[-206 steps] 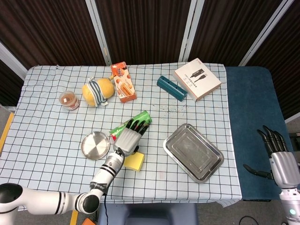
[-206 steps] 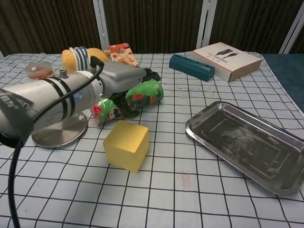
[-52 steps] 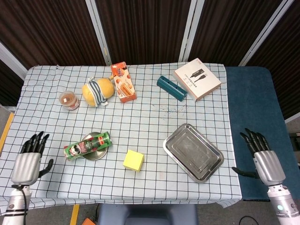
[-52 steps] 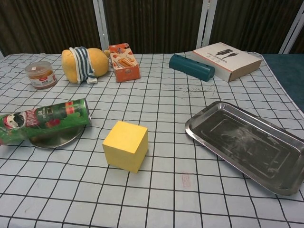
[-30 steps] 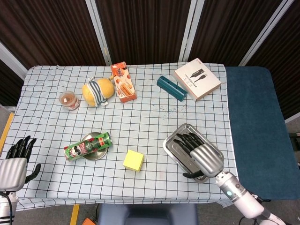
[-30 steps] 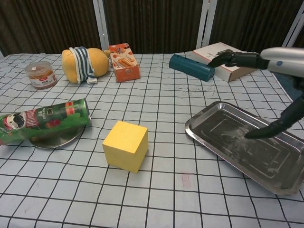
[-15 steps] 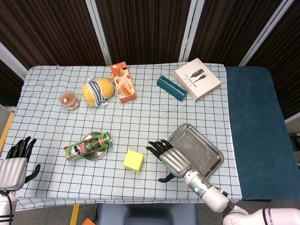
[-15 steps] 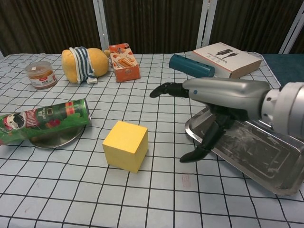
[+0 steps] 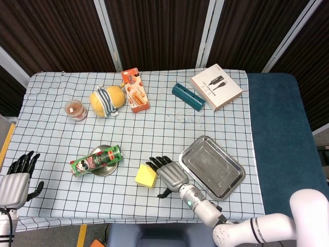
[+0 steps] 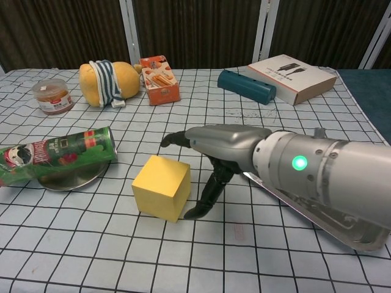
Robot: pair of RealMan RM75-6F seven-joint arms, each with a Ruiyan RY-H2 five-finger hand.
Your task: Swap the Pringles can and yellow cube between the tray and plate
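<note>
The green Pringles can [image 9: 95,159] [image 10: 54,152] lies on its side across the small round plate [image 9: 103,165] [image 10: 70,177]. The yellow cube [image 9: 145,175] [image 10: 162,187] sits on the cloth between plate and tray. My right hand [image 9: 169,176] [image 10: 211,152] is open right beside the cube's right side, fingers reaching over its top, thumb low by its near corner; it does not grip the cube. The steel tray [image 9: 218,164] [image 10: 357,235] is partly hidden by my right forearm in the chest view. My left hand [image 9: 16,180] hangs open over the table's front left corner.
At the back of the checked cloth stand a small jar [image 9: 76,109], a striped yellow plush [image 9: 106,100], an orange snack box [image 9: 134,90], a teal case [image 9: 188,95] and a white box [image 9: 216,86]. A blue surface [image 9: 280,134] lies to the right.
My right hand has swept left from over the tray to the cube's right side. The can, plate, cube and left hand have stayed put over the last second.
</note>
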